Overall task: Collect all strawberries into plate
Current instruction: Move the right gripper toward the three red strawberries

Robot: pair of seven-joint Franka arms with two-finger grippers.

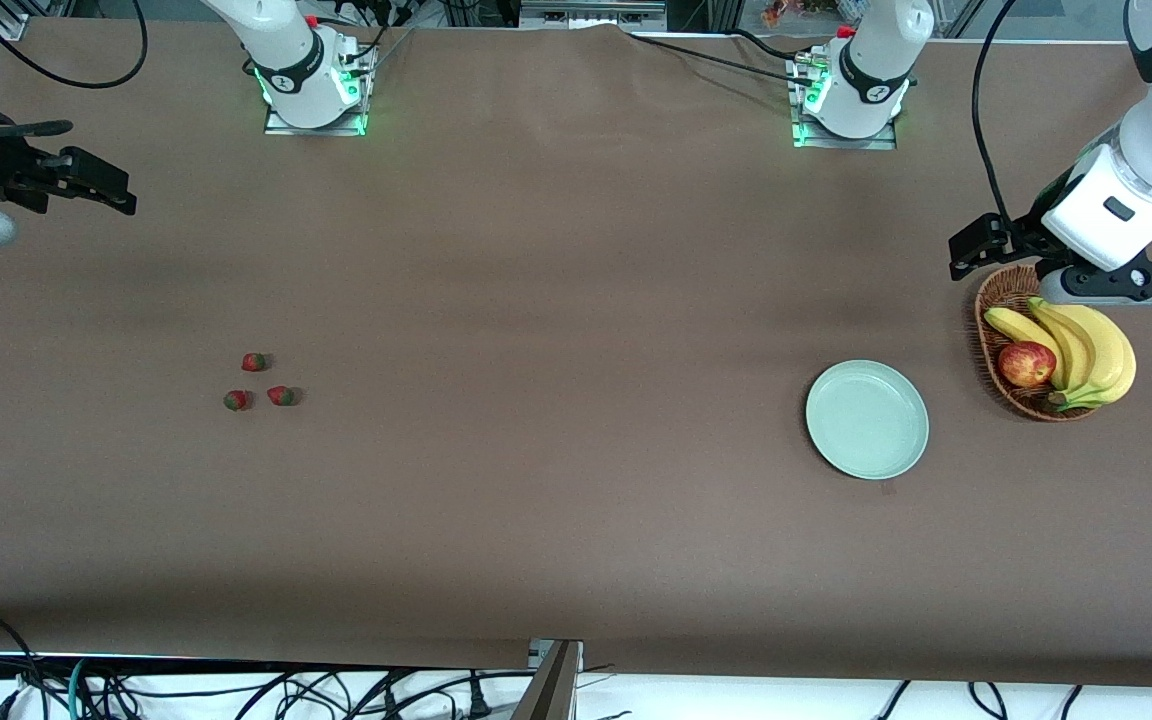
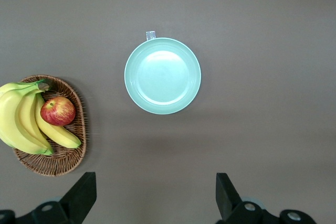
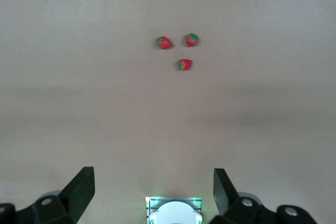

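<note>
Above, we see both empty end effectors, left (image 2: 152, 198) and right (image 3: 152, 195), spread wide; strawberries (image 1: 262, 385) and plate (image 1: 867, 419) lie well apart on the desk (image 1: 556, 300).

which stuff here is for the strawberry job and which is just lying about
For the job:
- three strawberries, toward the right arm's end of the table
- plate, bare, toward the left arm's end

Just lying about:
- basket beside the plate
- bananas in it
- apple in it
</note>
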